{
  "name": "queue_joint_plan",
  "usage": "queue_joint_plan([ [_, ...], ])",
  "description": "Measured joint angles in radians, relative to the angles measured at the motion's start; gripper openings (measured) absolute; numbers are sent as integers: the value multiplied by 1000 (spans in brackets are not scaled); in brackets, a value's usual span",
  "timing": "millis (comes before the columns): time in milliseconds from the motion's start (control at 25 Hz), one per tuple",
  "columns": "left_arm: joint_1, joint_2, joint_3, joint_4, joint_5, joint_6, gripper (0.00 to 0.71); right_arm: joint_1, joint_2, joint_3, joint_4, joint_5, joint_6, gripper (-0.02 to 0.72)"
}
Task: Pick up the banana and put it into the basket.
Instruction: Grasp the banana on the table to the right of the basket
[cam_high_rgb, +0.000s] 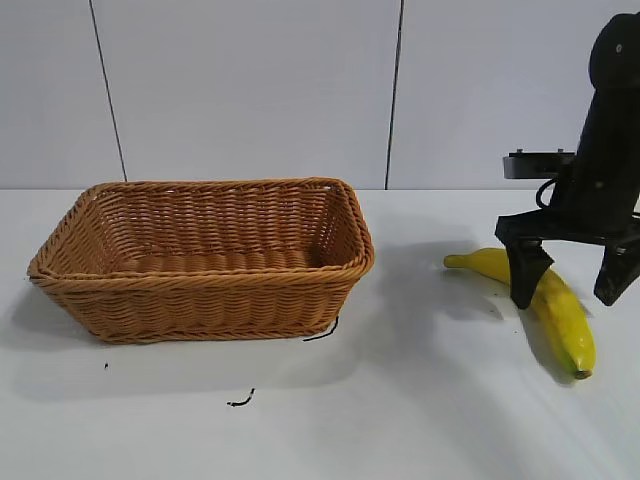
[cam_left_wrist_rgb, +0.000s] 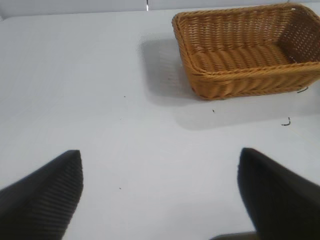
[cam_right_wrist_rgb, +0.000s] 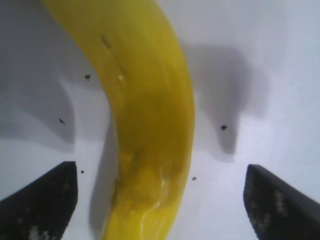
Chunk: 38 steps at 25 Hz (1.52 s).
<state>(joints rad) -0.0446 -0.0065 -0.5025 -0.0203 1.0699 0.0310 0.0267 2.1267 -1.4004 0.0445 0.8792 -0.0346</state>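
Note:
The yellow banana (cam_high_rgb: 553, 304) lies on the white table at the right, dark tip toward the front. My right gripper (cam_high_rgb: 570, 288) is open and low over the banana's middle, one finger on each side of it. In the right wrist view the banana (cam_right_wrist_rgb: 150, 115) runs between the two black fingertips (cam_right_wrist_rgb: 47, 200) without touching them. The wicker basket (cam_high_rgb: 205, 258) stands left of centre and looks empty; it also shows in the left wrist view (cam_left_wrist_rgb: 245, 55). My left gripper (cam_left_wrist_rgb: 160, 195) is open and empty, away from the basket, over bare table.
White table (cam_high_rgb: 400, 400) with a few small dark specks and a bit of black thread (cam_high_rgb: 240, 400) in front of the basket. A grey panelled wall stands behind.

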Motion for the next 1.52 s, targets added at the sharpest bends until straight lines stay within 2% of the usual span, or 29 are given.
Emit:
queue_joint_plan([
  [200, 0, 0, 0, 0, 0, 0, 634, 0, 1, 0, -19, -8, 0, 613],
  [400, 0, 0, 0, 0, 0, 0, 634, 0, 1, 0, -31, -14, 0, 562],
  [520, 0, 0, 0, 0, 0, 0, 634, 0, 1, 0, -32, -14, 5, 486],
  [760, 0, 0, 0, 0, 0, 0, 634, 0, 1, 0, -32, -14, 8, 281],
  [1000, 0, 0, 0, 0, 0, 0, 634, 0, 1, -7, -32, -17, 8, 281],
  [1280, 0, 0, 0, 0, 0, 0, 634, 0, -70, -121, -32, 91, 8, 281],
  [1520, 0, 0, 0, 0, 0, 0, 634, 0, -149, -274, -32, 239, 8, 281],
])
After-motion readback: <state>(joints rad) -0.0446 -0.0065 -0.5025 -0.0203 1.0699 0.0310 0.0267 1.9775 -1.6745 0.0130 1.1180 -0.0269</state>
